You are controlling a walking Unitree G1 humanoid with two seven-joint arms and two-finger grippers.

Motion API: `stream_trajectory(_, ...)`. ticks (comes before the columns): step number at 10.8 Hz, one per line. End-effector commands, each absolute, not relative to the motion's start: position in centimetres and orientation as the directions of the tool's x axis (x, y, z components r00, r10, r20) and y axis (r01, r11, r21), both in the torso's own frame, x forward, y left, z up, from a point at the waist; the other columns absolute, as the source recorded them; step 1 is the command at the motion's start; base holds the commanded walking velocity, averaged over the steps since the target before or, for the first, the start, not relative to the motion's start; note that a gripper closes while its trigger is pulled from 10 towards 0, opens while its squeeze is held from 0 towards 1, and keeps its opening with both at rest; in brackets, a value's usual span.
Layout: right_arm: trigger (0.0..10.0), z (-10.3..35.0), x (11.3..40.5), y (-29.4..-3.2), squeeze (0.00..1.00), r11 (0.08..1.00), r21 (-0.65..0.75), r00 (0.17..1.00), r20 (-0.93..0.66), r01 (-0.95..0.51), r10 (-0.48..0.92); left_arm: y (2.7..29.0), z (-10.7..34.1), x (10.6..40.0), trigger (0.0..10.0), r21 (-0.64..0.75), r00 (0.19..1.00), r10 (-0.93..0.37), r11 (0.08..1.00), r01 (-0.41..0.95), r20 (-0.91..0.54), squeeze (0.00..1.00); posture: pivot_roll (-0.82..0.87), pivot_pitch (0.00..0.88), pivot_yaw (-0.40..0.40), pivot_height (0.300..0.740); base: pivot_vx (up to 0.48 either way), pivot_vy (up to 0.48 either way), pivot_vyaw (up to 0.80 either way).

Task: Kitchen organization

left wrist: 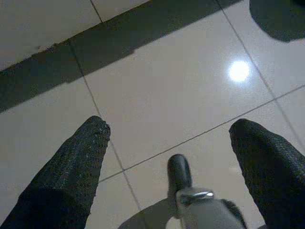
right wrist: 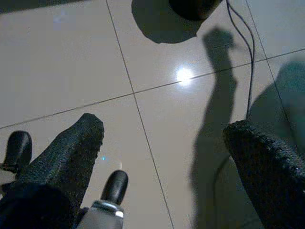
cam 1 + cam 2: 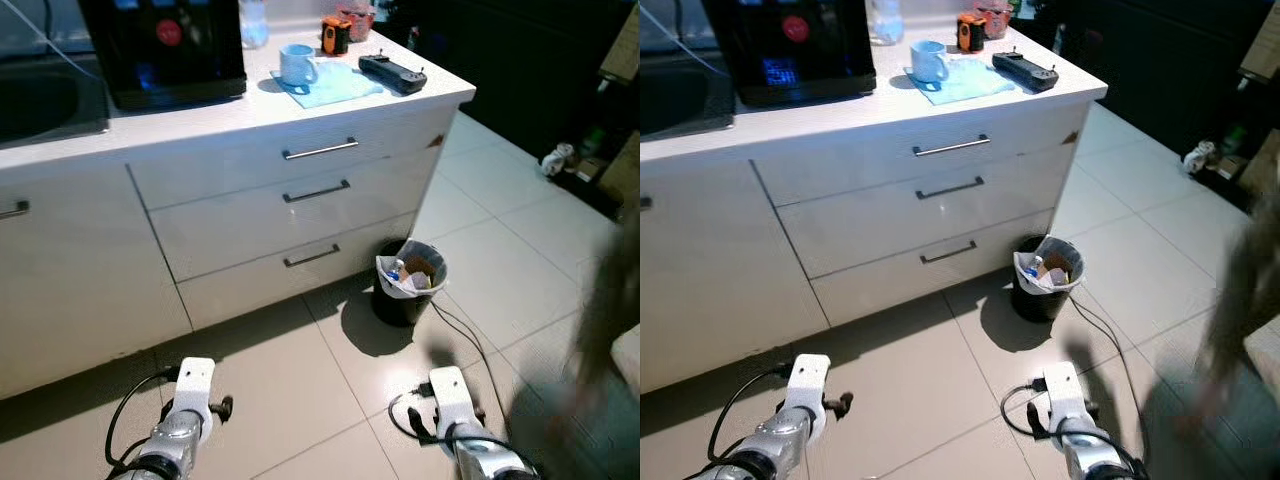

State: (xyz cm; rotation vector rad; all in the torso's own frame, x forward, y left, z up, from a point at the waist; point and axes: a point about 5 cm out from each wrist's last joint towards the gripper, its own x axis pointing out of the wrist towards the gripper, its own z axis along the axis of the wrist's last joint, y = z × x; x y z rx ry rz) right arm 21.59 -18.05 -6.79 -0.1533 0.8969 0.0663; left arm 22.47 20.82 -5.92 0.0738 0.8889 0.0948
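A white counter (image 3: 200, 115) with three handled drawers (image 3: 318, 190) stands ahead. On its top sit a pale blue mug (image 3: 297, 65) on a blue cloth (image 3: 335, 84), a black handset (image 3: 392, 72), an orange object (image 3: 336, 35) and a black appliance (image 3: 165, 45). Both silver arms hang low over the tile floor, the left arm (image 3: 185, 410) and the right arm (image 3: 450, 400). The left gripper (image 1: 169, 129) is open above bare tiles, and the right gripper (image 2: 164, 126) is open too, with nothing between its fingers.
A black bin (image 3: 408, 282) lined with a white bag and holding rubbish stands on the floor at the counter's right end. A black cable (image 3: 470, 340) runs across the tiles from it. A blurred brownish shape (image 3: 610, 300) fills the right edge. A sink (image 3: 40, 100) lies at far left.
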Motion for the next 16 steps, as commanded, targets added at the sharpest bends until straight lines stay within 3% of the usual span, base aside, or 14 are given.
stream_trajectory(1,10.0,-6.6,21.9,-18.1,0.00,0.990,-0.088,0.632,-0.775,-0.108,0.000,20.9,-5.8,22.6,10.0,0.097,0.629,0.119,0.993,-0.070,-0.769,0.00,-0.01,0.000,-0.040,0.740,0.000,0.000,0.00)
stream_trajectory(3,10.0,-6.8,21.5,-18.0,0.00,0.986,-0.090,0.625,-0.780,-0.141,0.018,20.3,-6.0,22.4,10.0,0.023,0.622,0.026,1.000,-0.013,-0.782,0.00,0.00,0.000,-0.037,0.740,0.000,0.000,0.40)
stream_trajectory(6,10.0,-7.0,21.2,-18.4,0.00,0.988,-0.099,0.622,-0.783,-0.117,-0.005,20.2,-6.3,22.0,10.0,0.035,0.609,0.026,0.999,0.004,-0.793,0.00,0.00,0.000,-0.035,0.740,0.000,0.000,0.27)
stream_trajectory(16,10.0,-7.3,20.5,-18.4,0.00,0.985,-0.111,0.609,-0.793,-0.129,-0.010,20.5,-6.3,21.9,10.0,0.054,0.598,0.032,0.998,0.019,-0.801,0.00,0.01,0.000,-0.036,0.740,0.000,0.432,0.00)
